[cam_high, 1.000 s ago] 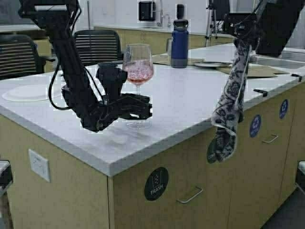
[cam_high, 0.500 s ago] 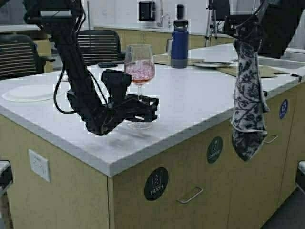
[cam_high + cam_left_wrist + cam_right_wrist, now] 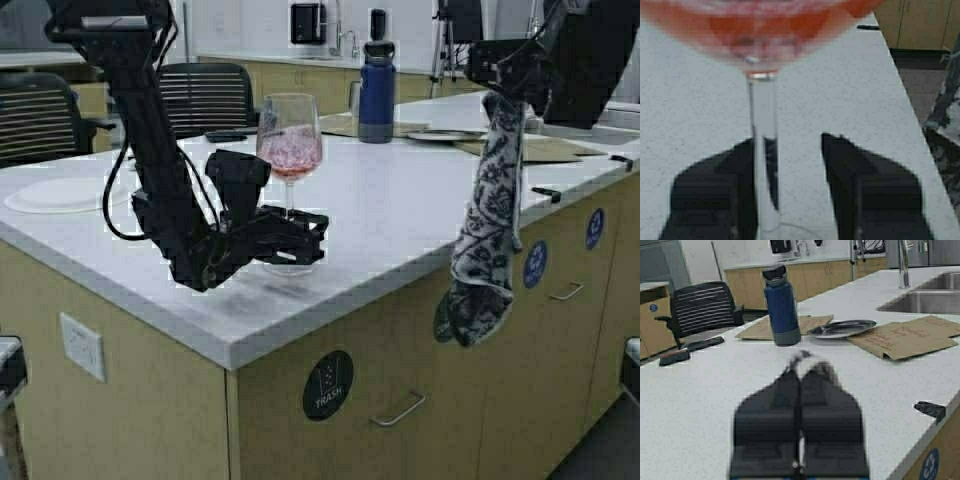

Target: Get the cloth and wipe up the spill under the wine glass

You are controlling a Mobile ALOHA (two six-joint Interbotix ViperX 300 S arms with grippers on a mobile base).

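Note:
The wine glass (image 3: 290, 138), its bowl tinted pink-red, stands on the white counter (image 3: 400, 210) near the front edge. My left gripper (image 3: 297, 236) is low on the counter and open, with its fingers either side of the stem (image 3: 762, 150). The stem lies close against one finger (image 3: 715, 195), with a gap to the other. My right gripper (image 3: 505, 85) is raised over the counter's right corner, shut on the top of the grey-and-white patterned cloth (image 3: 485, 230). The cloth hangs down in front of the cabinet. In the right wrist view only a tuft of cloth (image 3: 801, 358) shows at the fingertips.
A dark blue bottle (image 3: 376, 90) stands at the back of the counter, beside a metal plate (image 3: 440, 134) on cardboard sheets (image 3: 900, 337). A white plate (image 3: 55, 193) lies at the far left. Office chairs (image 3: 205, 95) stand behind. A sink (image 3: 920, 300) is at the right.
The hanging cloth swung out to the right and has swung back left. My left gripper shifted slightly around the glass stem. The glass stays in place.

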